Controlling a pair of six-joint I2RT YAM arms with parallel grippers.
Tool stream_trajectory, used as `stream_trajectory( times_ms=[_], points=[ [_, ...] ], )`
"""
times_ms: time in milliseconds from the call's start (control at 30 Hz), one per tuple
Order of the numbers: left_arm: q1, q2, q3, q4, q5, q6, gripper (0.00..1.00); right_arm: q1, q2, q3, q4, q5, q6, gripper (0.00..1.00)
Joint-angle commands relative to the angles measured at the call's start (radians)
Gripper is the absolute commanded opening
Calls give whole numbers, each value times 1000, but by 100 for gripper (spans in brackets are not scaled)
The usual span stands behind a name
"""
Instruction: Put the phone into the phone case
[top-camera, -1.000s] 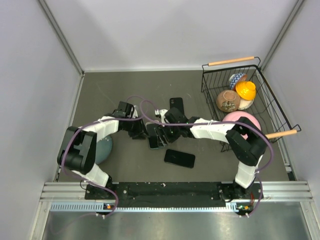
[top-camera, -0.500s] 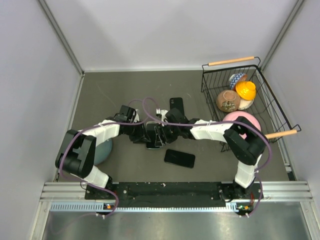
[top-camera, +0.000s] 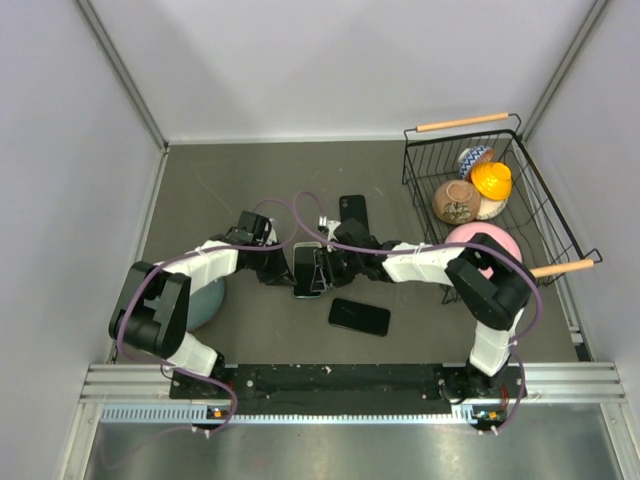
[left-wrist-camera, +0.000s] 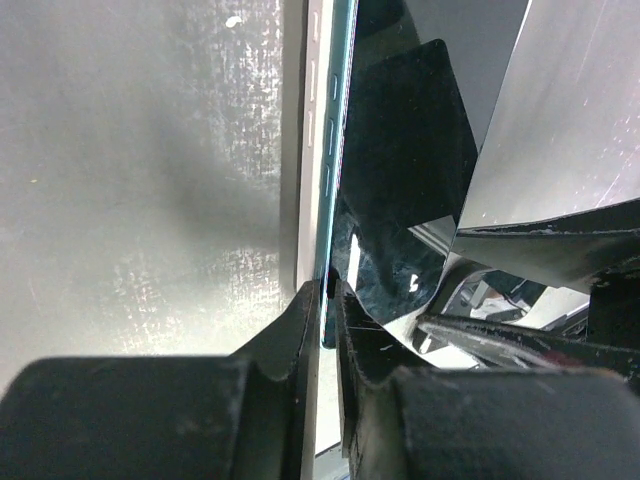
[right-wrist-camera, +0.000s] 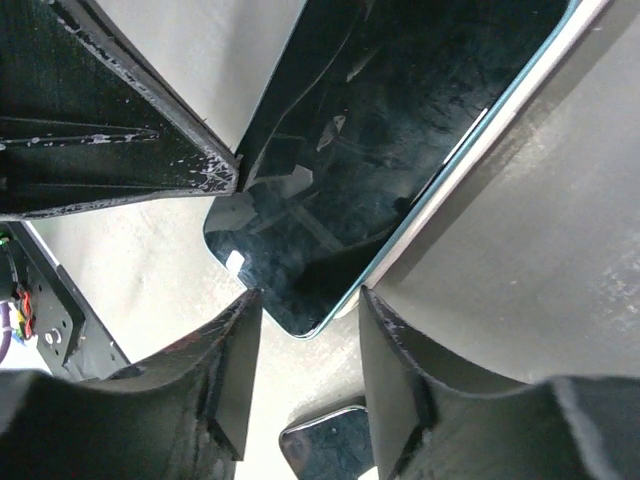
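Phone (top-camera: 308, 270) lies mid-desk between the two arms, screen up, its dark glass and teal edge plain in both wrist views. Along one long side runs a pale strip (right-wrist-camera: 482, 150) that looks to be the rim of the case, so phone and case are already together. Whether that edge is fully pressed in I cannot tell.

The left fingers (left-wrist-camera: 290, 330) are pinched together on the thin long edge of the phone, holding it. The right fingers (right-wrist-camera: 235, 370) stand apart, straddling one rounded corner of the phone without clearly pressing on it.

By my reading, the job is in its last stage: the phone is lined up and held against the case. The remaining work is to press the corners down until the rim sits flush all round.

Two other dark slabs lie on the desk (top-camera: 250, 180), one nearer the arm bases (top-camera: 359, 316) and one farther back (top-camera: 352, 212), both apart from the work.
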Motion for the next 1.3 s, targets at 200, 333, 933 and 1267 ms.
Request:
stream_trajectory(
  times_ms=[200,333,933,1267],
  points=[
    [-22,-25,33,16,-57,-36,28,10,-3,16,96,17,30,40],
    [-19,-56,101,-49,-139,-7,34,10,-50,26,29,65,-5,48],
    [35,199,388,-44,45,59,0,96,-233,-134,116,33,-245,0],
    [35,306,379,-23,24,62,0,245,-205,-239,321,88,-493,0]
  ],
)
